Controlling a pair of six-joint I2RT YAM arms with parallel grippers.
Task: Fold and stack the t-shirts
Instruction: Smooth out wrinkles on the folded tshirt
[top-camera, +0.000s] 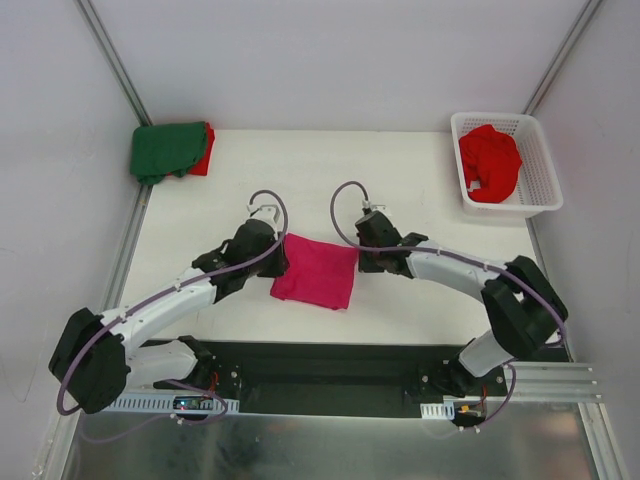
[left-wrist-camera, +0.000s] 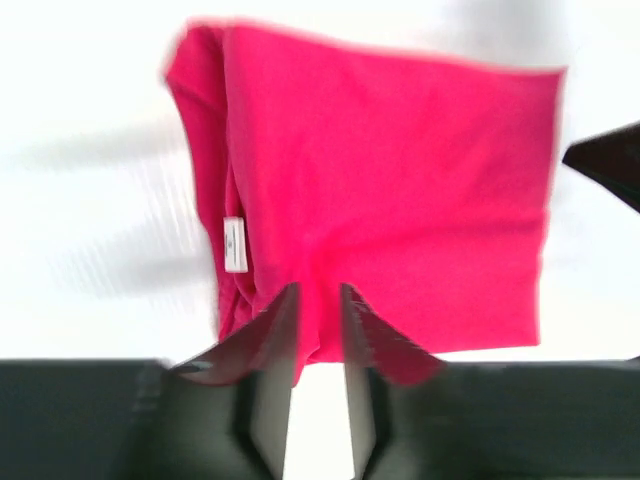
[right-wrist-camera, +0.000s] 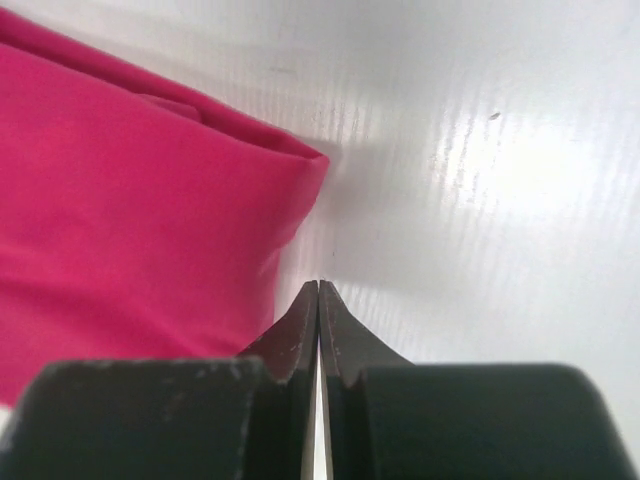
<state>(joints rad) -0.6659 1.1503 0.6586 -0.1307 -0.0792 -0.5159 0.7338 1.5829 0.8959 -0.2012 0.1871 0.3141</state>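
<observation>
The white counter (top-camera: 400, 170) is bounded by walls at the back and on both sides, and wide bare stretches are seen behind and to either side of the centre. A white lattice basket (top-camera: 541, 165) is set at the back right corner, and a crumpled red t-shirt (top-camera: 490, 162) is held inside it. A folded magenta t-shirt (top-camera: 315, 272) is laid flat near the middle of the front half of the counter, well apart from every edge, with its layered fold edge turned to the left. A folded green t-shirt (top-camera: 165, 150) is stacked on a folded red t-shirt (top-camera: 206, 155) in the back left corner, against the wall.

The left end effector (left-wrist-camera: 318, 295) is placed at the left edge of the magenta t-shirt, its fingers parted by a narrow gap; whether cloth lies between them cannot be told. The right end effector (right-wrist-camera: 318, 286) is pressed together on nothing, just beside the shirt's right edge, over bare counter. A small white label (left-wrist-camera: 235, 244) is shown on the fold edge.
</observation>
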